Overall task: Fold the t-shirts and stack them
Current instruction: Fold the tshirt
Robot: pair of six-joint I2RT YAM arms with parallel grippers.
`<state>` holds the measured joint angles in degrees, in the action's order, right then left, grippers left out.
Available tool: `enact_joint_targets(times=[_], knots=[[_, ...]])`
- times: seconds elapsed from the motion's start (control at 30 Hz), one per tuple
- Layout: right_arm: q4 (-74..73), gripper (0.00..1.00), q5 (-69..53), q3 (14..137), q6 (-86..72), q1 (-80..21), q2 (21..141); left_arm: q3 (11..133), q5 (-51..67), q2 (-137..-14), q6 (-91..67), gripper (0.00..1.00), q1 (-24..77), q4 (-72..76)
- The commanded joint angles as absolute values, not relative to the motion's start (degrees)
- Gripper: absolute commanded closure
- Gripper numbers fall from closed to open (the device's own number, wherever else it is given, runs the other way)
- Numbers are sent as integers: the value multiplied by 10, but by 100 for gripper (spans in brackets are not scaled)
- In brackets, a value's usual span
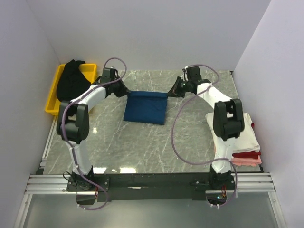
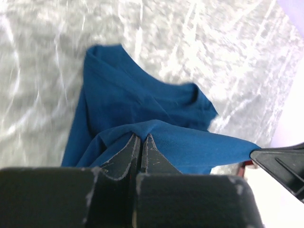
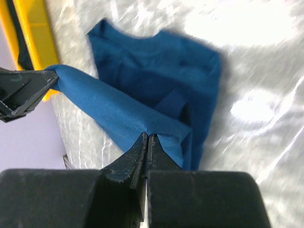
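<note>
- Top external view, near right: a stack of folded t-shirts (image 1: 250,142), white above red and pink, lies at the right edge of the table (image 1: 142,147).
- Mid-table, the dark blue t-shirt (image 1: 145,108) lies folded, its far edge lifted and stretched taut.
- On that edge the left gripper (image 2: 141,137) is clenched on the left corner, and the right gripper (image 3: 146,137) pinches the right corner.
- Far left, a black t-shirt (image 1: 71,80) is heaped in a yellow bin (image 1: 53,102).

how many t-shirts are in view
5: dark blue t-shirt held by left pincer and right pincer, black t-shirt in yellow tray, white one, red one and pink one stacked at right; more may hide.
</note>
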<state>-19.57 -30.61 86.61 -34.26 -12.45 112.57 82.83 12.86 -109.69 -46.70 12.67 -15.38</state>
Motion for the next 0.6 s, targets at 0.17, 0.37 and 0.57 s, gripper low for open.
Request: enact_joint_targets(times=[0.17, 0.37, 0.57], knots=[[-196, 80, -330, 973, -352, -90, 1253, 959, 160, -1224, -441, 99, 96, -140], [-207, 45, -318, 977, -339, -83, 1247, 977, 172, -1217, -415, 42, 76, -140], [-157, 44, -284, 854, -350, -91, 1153, 913, 159, -1150, -426, 20, 74, -119]])
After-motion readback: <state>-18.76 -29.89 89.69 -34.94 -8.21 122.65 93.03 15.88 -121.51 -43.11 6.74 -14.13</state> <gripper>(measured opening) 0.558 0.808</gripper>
